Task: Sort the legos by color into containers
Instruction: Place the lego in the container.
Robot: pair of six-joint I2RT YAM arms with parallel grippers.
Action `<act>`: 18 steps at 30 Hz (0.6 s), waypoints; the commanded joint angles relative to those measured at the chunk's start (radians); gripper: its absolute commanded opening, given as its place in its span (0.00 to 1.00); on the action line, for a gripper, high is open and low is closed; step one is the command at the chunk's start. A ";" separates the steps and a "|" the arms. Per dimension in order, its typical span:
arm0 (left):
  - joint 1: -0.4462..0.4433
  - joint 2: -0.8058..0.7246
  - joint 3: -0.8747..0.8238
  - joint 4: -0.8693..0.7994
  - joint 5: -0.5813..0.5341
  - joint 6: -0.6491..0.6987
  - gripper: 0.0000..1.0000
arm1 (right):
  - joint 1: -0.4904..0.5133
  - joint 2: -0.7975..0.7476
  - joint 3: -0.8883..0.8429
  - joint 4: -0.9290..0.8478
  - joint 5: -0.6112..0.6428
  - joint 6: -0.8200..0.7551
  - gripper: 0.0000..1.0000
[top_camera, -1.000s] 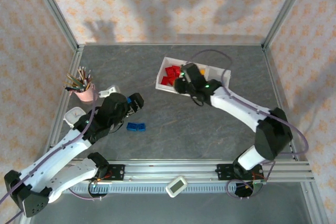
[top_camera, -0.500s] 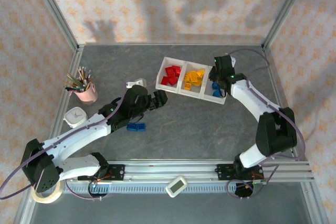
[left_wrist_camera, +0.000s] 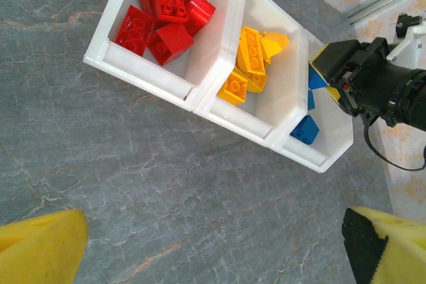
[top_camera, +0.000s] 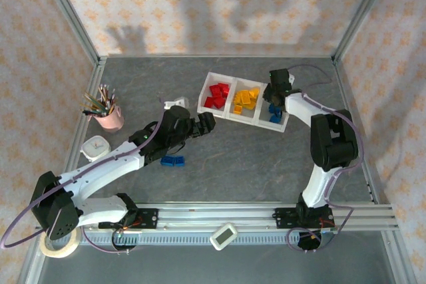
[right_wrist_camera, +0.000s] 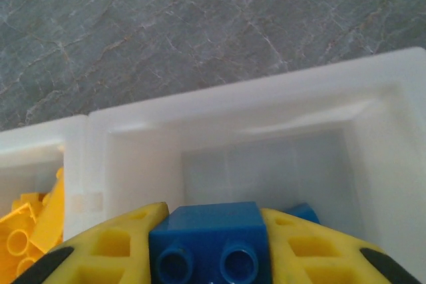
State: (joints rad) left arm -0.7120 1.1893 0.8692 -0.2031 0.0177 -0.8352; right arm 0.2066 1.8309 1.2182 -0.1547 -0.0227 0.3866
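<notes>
- The right gripper (top_camera: 273, 92) hangs over the right compartment of the tray (left_wrist_camera: 143, 78). Its fingers are closed on a blue brick (right_wrist_camera: 208, 231).
- It is held there, I judge, because that compartment is the blue one. Other blue bricks (left_wrist_camera: 305, 129) already lie in it, so letting go should drop this one among its own colour.
- The wrist view looks straight down past the brick onto the bare compartment floor, so the drop path looks free.
- The red bricks (left_wrist_camera: 163, 14) fill the left compartment and the yellow bricks (left_wrist_camera: 249, 58) the middle one. Sorting is nearly done.
- The left gripper (top_camera: 202, 125) is over bare table just near of the tray, with its fingers wide apart and nothing between them.
- The loose blue pieces (top_camera: 172, 161) lie on the table on the near side of the left arm. They look like two bricks side by side, but the top view is too small to be sure. They are probably the left arm's next pick.
- A second ago the right gripper was over the left half of the tray, and it has since swung right to the blue end. In the last half second its elbow has folded in closer.
- Over that second the left gripper has moved from near the pink cup (top_camera: 110, 119) toward the middle. The loose blue pieces have not moved.
</notes>
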 commanded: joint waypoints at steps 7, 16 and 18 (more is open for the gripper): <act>0.002 -0.031 0.016 -0.010 -0.048 0.025 0.99 | 0.001 -0.066 -0.004 0.021 0.018 -0.013 0.49; 0.015 -0.082 0.007 -0.049 -0.069 0.025 0.99 | 0.015 -0.225 -0.067 -0.045 -0.063 -0.027 0.51; 0.022 -0.112 -0.013 -0.059 -0.083 0.014 0.99 | 0.045 -0.259 -0.072 -0.074 -0.069 -0.032 0.53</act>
State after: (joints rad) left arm -0.7036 1.1267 0.8673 -0.2306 -0.0189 -0.8280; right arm 0.2184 1.6260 1.1637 -0.1726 -0.0704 0.3767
